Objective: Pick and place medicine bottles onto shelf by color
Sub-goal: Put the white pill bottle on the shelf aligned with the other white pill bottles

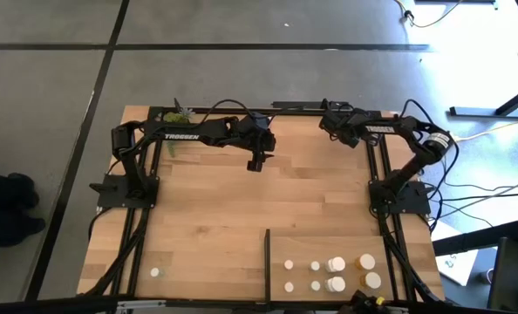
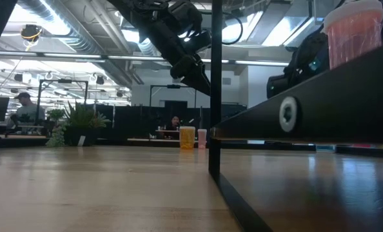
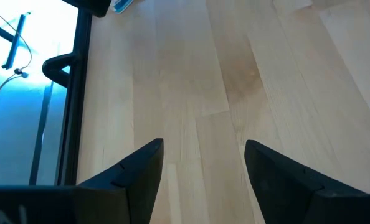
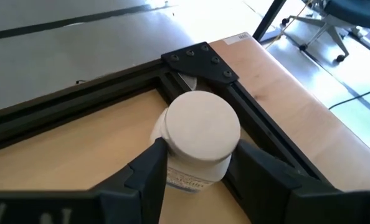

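Filling the right wrist view: a medicine bottle (image 4: pixel 202 127), broad white cap over a white labelled body, standing beside the black frame's corner bracket (image 4: pixel 200 59). Pressing against both its sides, the right gripper (image 4: pixel 197 155). Hovering over bare wood mid-table, the left gripper (image 3: pixel 203 149), gaping moderately, holding nothing. Resting on the shelf (image 1: pixel 407 253): eight bottles, two of them orange (image 1: pixel 365 260). Standing alone near the opposite front corner: one white bottle (image 1: pixel 155 272).
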